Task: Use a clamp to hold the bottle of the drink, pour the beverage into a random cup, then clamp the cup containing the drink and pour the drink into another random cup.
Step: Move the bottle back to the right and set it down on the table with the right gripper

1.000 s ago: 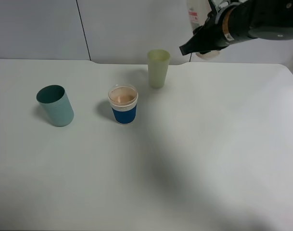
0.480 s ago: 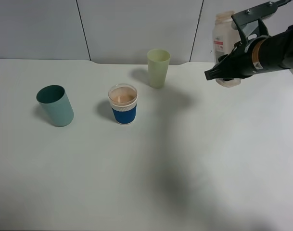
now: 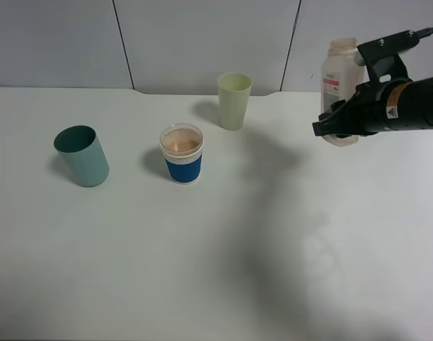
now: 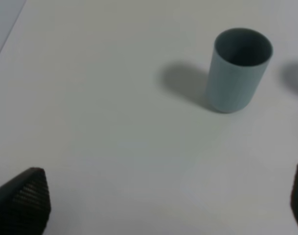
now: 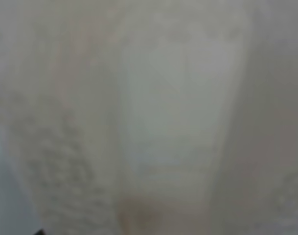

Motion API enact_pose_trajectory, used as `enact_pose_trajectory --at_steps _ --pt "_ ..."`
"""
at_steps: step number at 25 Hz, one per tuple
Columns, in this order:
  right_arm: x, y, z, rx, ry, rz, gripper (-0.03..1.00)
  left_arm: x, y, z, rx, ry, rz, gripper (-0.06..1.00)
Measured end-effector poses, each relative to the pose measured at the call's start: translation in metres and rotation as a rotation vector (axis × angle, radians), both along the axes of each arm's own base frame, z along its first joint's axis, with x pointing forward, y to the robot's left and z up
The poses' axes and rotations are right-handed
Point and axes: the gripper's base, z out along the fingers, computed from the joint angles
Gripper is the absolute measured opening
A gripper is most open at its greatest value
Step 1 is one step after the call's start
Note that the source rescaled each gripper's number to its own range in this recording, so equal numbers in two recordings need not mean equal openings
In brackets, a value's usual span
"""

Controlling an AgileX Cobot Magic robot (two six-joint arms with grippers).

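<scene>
My right gripper (image 3: pixel 338 126) is shut on the pale drink bottle (image 3: pixel 339 82) and holds it upright at the back right, its base still well above the table. In the right wrist view the bottle (image 5: pixel 158 117) fills the frame as a blur. A blue-banded paper cup (image 3: pixel 182 153) with brown drink in it stands mid-table. A pale green cup (image 3: pixel 234 100) stands behind it. A teal cup (image 3: pixel 82 155) stands at the left and also shows in the left wrist view (image 4: pixel 239 68). My left gripper (image 4: pixel 163 215) is open and empty, well short of the teal cup.
The white table (image 3: pixel 223 256) has a back edge against the grey wall panels (image 3: pixel 202 35). The left arm is outside the exterior view. The right arm (image 3: pixel 408 103) reaches in from the right edge.
My right gripper has carried the bottle to the right and downward, from high near the pale green cup to lower at the back right of the table. The cups have not moved.
</scene>
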Motion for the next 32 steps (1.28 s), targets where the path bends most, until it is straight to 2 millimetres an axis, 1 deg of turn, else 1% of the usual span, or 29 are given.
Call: enact_pose_trajectory --at_steps 1,2,3,5,7,10,14,19,23,26,32 --pt "-0.002 -0.006 -0.005 0.030 0.003 -0.019 0.00 0.000 0.000 0.000 0.000 0.000 0.000 1.00" --pt "-0.002 -0.006 -0.005 0.030 0.003 -0.019 0.00 0.000 0.000 0.000 0.000 0.000 0.000 1.00" --pt "-0.006 -0.011 -0.010 0.058 0.000 -0.033 0.00 0.000 0.000 0.000 0.000 0.000 0.000 1.00" --pt "-0.014 -0.020 -0.022 0.055 -0.028 -0.014 0.00 0.000 0.000 0.000 0.000 0.000 0.000 1.00" --pt "-0.021 -0.028 -0.028 0.088 -0.087 -0.030 0.00 0.000 0.000 0.000 0.000 0.000 0.000 1.00" --pt "-0.025 -0.038 -0.030 0.118 -0.154 -0.078 0.00 0.000 0.000 0.000 0.000 0.000 0.000 1.00" --pt "-0.028 -0.048 -0.032 0.104 -0.199 -0.120 0.00 0.000 0.000 0.000 0.000 0.000 0.000 1.00" --pt "-0.026 -0.049 -0.027 0.087 -0.272 -0.114 0.00 0.000 0.000 0.000 0.000 0.000 0.000 1.00" --pt "-0.021 -0.048 -0.032 0.089 -0.303 -0.101 0.00 0.000 0.000 0.000 0.000 0.000 0.000 1.00" --pt "-0.014 -0.045 -0.050 0.103 -0.319 -0.086 0.00 0.000 0.000 0.000 0.000 0.000 0.000 1.00" --pt "-0.005 -0.042 -0.076 0.120 -0.368 -0.056 0.00 0.000 0.000 0.000 0.000 0.000 0.000 1.00"
